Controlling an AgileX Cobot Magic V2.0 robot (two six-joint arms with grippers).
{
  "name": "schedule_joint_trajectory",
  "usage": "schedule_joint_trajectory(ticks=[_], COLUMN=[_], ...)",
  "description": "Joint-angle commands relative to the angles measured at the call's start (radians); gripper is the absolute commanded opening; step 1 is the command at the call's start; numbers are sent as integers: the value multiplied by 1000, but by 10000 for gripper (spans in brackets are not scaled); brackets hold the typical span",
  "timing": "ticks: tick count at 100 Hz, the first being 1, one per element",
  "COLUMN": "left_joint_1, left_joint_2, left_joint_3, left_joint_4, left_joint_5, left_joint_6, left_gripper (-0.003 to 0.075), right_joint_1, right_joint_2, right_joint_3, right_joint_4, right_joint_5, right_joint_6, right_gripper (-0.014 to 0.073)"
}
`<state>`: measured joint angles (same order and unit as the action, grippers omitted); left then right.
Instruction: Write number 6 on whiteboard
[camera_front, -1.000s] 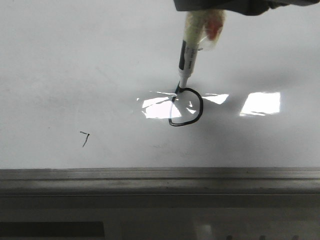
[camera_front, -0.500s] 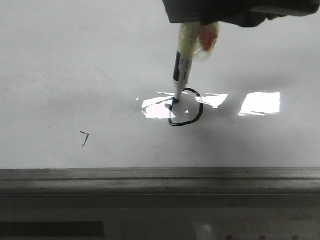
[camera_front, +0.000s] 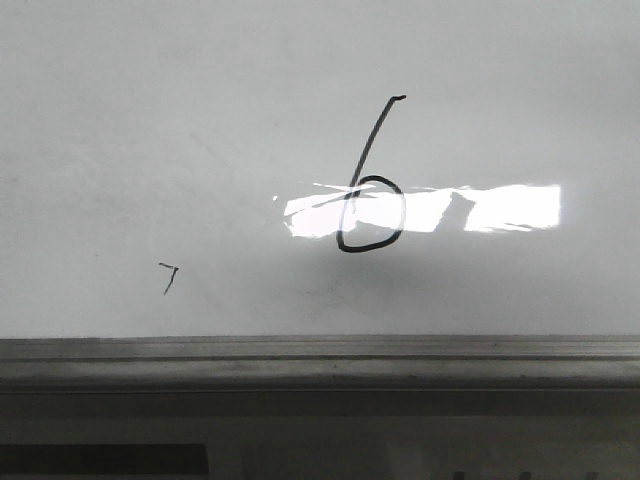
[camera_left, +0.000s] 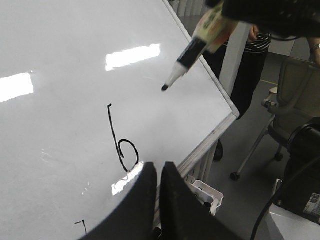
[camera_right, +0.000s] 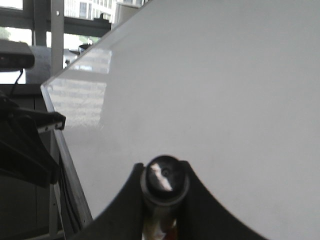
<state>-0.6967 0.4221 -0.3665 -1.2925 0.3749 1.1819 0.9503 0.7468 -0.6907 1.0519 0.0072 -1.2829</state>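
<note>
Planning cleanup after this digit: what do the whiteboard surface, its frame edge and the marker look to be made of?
Whiteboard: a glossy, smooth white coated panel, going by the sharp rectangular light glare.
Frame edge: dull grey, brushed-looking strip with straight ridges, probably aluminium.
Marker: likely plastic, with a white nose, dark band and pale yellowish barrel; black tip, probably felt.
The number 6 looks like thin black ink.

Background: grey floor (camera_left: 240, 150); wheeled office chair (camera_left: 287, 107) beside a standing person (camera_left: 247, 65); bright windows (camera_right: 75, 12) behind dark frames, daylight entering.
</note>
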Motion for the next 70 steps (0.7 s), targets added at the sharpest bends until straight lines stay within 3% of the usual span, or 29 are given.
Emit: schedule_joint_trajectory(ticks=[1, 19, 24, 50, 70], left_joint_1=[0, 0, 0, 0, 0], left_joint_2=[3, 72, 105, 295, 401], left_joint_3=[-28, -66, -82, -204, -259], left_joint_4=[-32, -10, -2, 22, 4], left_joint_5=[-13, 12, 28, 253, 299], left_joint_6=[-4, -4, 1, 171, 209], left_gripper=[40, 341, 391, 403, 403], right_joint_1=[-5, -5, -5, -5, -5], right_joint_2=[-31, -16, -4, 55, 75], right_joint_3=[-37, -37, -37, -37, -51], right_joint_4=[-8, -8, -8, 11, 11], right_joint_5=[6, 159, 188, 295, 326], right_joint_6=[-9, -9, -9, -9, -9], right_gripper=[-64, -64, -64, -64, -64])
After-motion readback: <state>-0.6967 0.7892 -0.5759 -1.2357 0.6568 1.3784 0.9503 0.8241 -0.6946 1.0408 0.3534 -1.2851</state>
